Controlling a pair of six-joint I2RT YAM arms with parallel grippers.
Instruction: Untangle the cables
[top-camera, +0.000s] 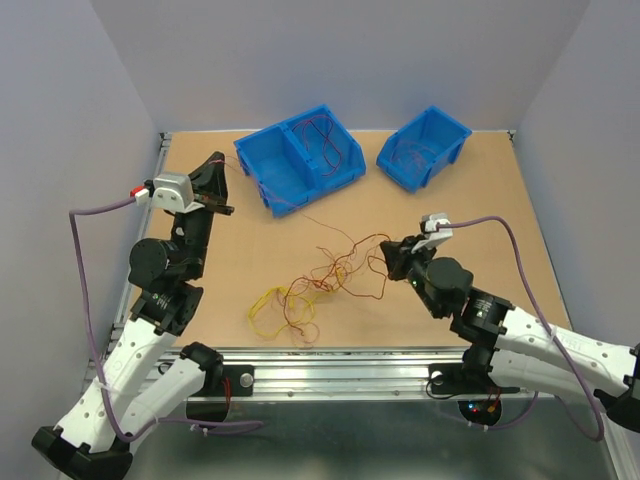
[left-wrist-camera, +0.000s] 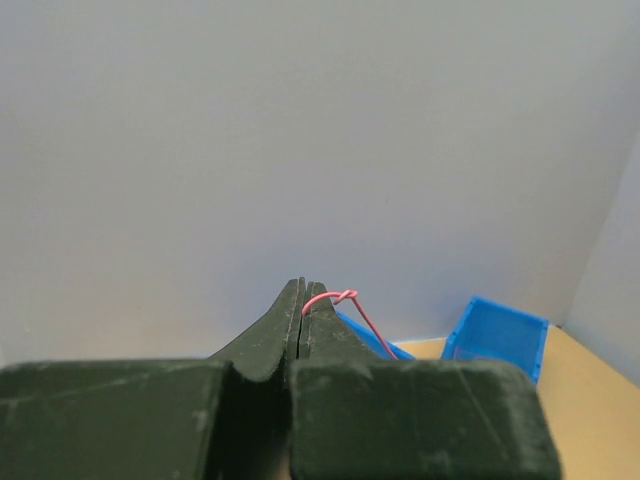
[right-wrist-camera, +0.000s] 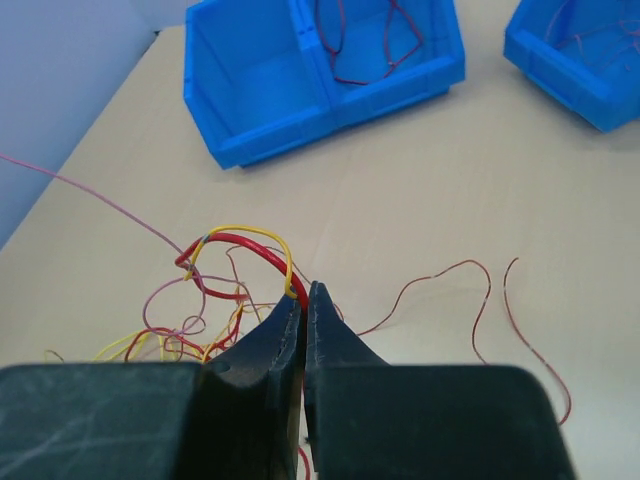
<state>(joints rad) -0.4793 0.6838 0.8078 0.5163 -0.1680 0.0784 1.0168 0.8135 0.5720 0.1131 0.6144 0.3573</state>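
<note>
The pulling-apart step is in hand. The left gripper (left-wrist-camera: 303, 300), at the upper left of the overhead frame, is closed on a pink strand (left-wrist-camera: 345, 297) held off the counter (top-camera: 480, 230). The right gripper (right-wrist-camera: 303, 295) is clamped on red and yellow loops at the right edge of the cables (top-camera: 320, 275), which lie tangled at frame centre. Next, a slow, steady draw apart seems called for, lest knots tighten. The counter is tan wood, with two blue bins (top-camera: 300, 155) along the top and pale walls (top-camera: 60, 100) around it.
</note>
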